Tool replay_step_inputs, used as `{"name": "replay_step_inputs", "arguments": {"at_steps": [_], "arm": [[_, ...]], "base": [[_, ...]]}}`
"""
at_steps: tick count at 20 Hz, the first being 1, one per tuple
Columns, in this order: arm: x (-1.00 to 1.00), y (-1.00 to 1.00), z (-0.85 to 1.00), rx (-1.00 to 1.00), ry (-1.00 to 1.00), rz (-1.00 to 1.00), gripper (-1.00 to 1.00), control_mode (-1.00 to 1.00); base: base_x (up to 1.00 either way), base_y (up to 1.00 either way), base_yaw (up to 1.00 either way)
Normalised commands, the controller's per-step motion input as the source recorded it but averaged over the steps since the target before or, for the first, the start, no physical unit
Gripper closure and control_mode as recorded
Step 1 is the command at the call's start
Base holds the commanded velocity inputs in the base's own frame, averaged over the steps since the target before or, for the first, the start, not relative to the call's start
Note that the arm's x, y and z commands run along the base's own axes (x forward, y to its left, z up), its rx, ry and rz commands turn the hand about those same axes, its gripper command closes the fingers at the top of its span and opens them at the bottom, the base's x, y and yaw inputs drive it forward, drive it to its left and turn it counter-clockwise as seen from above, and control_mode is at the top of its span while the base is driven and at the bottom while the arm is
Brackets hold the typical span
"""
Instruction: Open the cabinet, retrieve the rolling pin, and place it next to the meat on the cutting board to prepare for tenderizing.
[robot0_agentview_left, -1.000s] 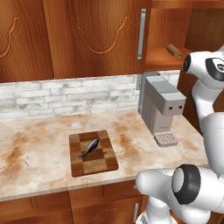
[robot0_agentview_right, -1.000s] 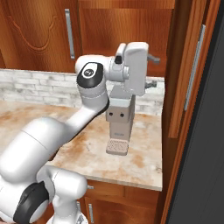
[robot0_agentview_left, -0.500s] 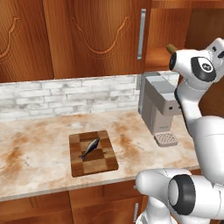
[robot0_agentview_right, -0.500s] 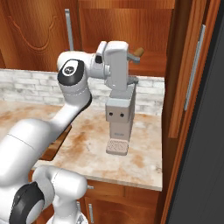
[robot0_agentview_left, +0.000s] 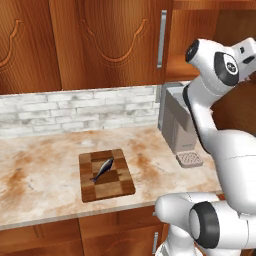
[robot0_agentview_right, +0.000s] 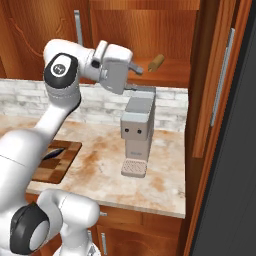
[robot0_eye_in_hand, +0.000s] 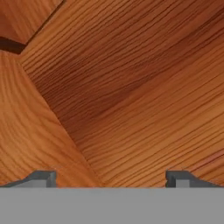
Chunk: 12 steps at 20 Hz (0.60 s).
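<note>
Right base view: over the last second the gripper (robot0_agentview_right: 136, 69) has been swung left, from in front of the open cabinet (robot0_agentview_right: 150, 35) toward its left side, and its tip is now seen near the front lip of the shelf, short of the rolling pin (robot0_agentview_right: 156, 62). In the hand view the fingertips (robot0_eye_in_hand: 41, 178) are set wide apart with nothing between them, facing bare wood grain. The reach for the pin is judged to be under way, the grasp not yet made.

Near the front edge of the bench (robot0_agentview_left: 45, 200) the cutting board (robot0_agentview_left: 106, 174) is seen, with the meat (robot0_agentview_left: 103, 169) lying diagonally on its middle; bare board is left on both sides of the fish for the pin. Farther back, by the right end of the bench, the coffee machine stands directly under the shelf, so little room is left below the hand. Farthest back, the pin lies on the shelf toward its right, angled, only a short gap from the gripper. The opened door (robot0_agentview_right: 220, 75) bounds the right side, and the neighbouring carved cabinet door (robot0_agentview_left: 107, 42) the left, so entry is judged narrow.
</note>
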Motion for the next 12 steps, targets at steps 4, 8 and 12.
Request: {"name": "replay_step_inputs", "arguments": {"at_steps": [4, 8, 12], "arm": [[-0.13, 0.34, 0.0, 0.33, -0.13, 0.05, -1.0, -1.0], [0.0, 0.17, 0.0, 0.33, -0.16, 0.12, -1.0, -1.0], [0.0, 0.06, 0.0, 0.29, -0.18, 0.2, -1.0, -1.0]], "base": [[0.0, 0.0, 0.0], [0.0, 0.0, 0.0], [0.0, 0.0, 0.0]]}}
